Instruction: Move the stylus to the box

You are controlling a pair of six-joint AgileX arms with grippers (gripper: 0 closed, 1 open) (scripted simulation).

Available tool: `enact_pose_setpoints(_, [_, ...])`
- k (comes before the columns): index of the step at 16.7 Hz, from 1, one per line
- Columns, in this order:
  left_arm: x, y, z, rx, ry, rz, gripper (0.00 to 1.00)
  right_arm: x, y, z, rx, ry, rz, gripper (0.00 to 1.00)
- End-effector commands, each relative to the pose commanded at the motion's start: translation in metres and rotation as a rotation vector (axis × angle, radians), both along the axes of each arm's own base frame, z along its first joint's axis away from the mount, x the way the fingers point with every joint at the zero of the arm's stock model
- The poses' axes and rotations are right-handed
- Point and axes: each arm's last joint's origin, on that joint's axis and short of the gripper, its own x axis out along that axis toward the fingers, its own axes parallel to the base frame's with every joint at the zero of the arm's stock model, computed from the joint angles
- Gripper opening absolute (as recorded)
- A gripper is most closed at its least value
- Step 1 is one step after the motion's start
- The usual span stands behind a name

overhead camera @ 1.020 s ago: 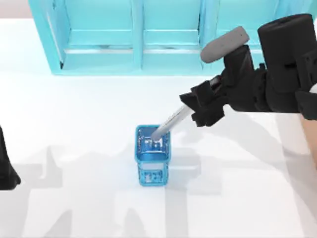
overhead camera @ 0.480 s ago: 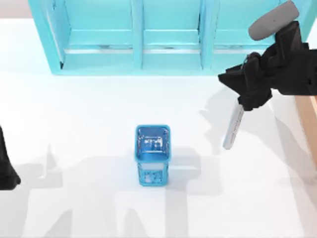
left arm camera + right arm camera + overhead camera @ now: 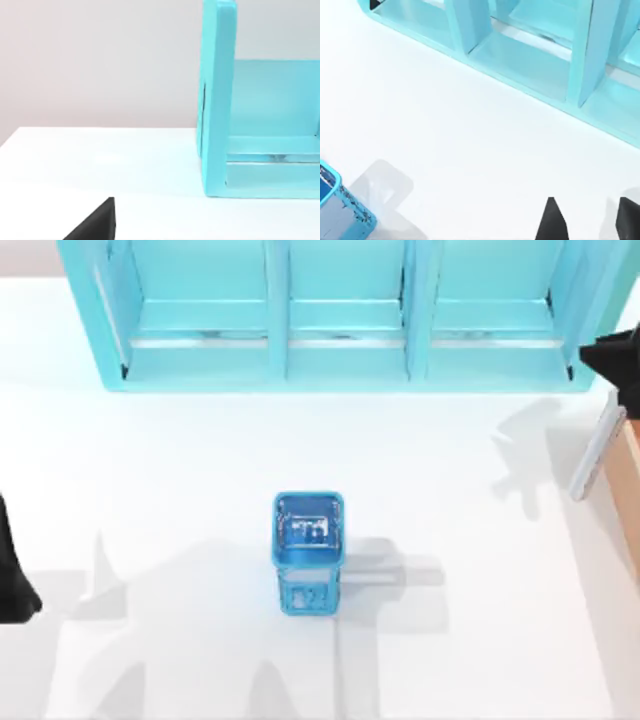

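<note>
The right gripper (image 3: pixel 618 365) sits at the far right edge of the table in the top view, a black mass partly cut off by the frame, just in front of the right end of the big cyan shelf unit (image 3: pixel 340 315). Directly below it hangs the stylus (image 3: pixel 597 453), a slim grey-silver barrel pointing down and slightly leftward from the gripper, its upper end meeting the black body of the tool; the contact between fingers and barrel is hidden, so it cannot be told from the pictures whether the jaws are clamped on it. Immediately to the right of the stylus, beside the gripper's lower edge, a strip of the tan, orange-brown wooden-looking box (image 3: pixel 631 465) runs along the frame edge; the stylus lies against or just left of its wall, and which of the two cannot be told. Well apart from the tool, toward the table's centre, stands the small blue see-through square cup (image 3: pixel 309 551), upright on the white table (image 3: pixel 180 470). In the right wrist view two dark fingertips (image 3: pixel 551 220) rise over the white surface, with a corner of the blue cup (image 3: pixel 340 210) far off. The left gripper (image 3: pixel 12 575) is parked at the table's left edge.
</note>
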Motion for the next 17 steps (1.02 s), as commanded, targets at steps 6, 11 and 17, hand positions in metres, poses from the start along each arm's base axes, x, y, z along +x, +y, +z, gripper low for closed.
enact_pose_setpoints(6, [0.000,0.000,0.000,0.000,0.000,0.000,1.00,-0.044,-0.106,0.019,-0.061,-0.079,-0.288,0.00])
enact_pose_setpoints(11, [0.000,0.000,0.000,0.000,0.000,0.000,1.00,-0.072,-0.130,0.021,-0.094,-0.098,-0.362,0.00])
enact_pose_setpoints(17, [0.000,0.000,0.000,0.000,0.000,0.000,1.00,-0.069,-0.129,0.017,-0.091,-0.091,-0.365,0.00])
